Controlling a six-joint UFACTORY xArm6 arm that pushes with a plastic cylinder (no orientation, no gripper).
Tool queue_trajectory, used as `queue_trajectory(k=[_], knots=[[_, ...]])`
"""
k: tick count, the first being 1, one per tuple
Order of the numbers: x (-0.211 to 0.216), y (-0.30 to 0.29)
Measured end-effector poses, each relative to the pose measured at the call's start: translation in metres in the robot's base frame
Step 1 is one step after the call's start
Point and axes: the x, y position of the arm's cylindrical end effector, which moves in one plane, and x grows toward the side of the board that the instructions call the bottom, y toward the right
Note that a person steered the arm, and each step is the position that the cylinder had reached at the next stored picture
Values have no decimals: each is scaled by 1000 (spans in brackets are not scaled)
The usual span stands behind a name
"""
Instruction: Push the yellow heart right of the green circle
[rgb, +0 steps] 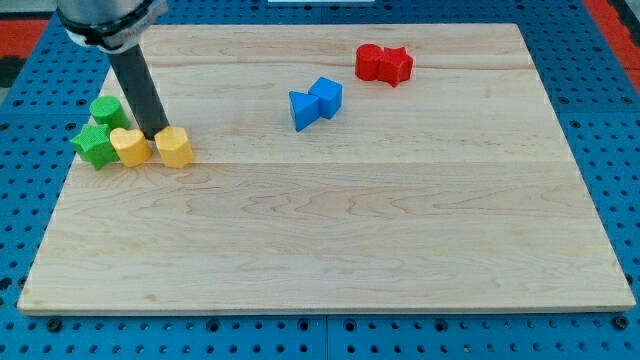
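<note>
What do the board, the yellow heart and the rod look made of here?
Board: looks like pale wood, matte, with visible grain and plank seams. Yellow heart: probably painted wood or plastic; solid even colour, slight sheen, no grain visible. Rod: dark, smooth, likely metal or plastic, cannot tell which; my tip sits between the heart and the yellow block.

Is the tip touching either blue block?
No. My tip sits between the yellow heart and yellow hexagon, far from the blue blocks.

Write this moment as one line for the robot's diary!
tip: between yellow heart and yellow block | green circle: above-left of heart | task: not done
</note>
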Motion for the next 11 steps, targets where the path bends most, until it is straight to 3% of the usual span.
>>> queue_trajectory(k=[2,3,4,6,10,11], knots=[[92,120],[118,57],[111,9],[61,-42],[-117,45],[-117,-22]])
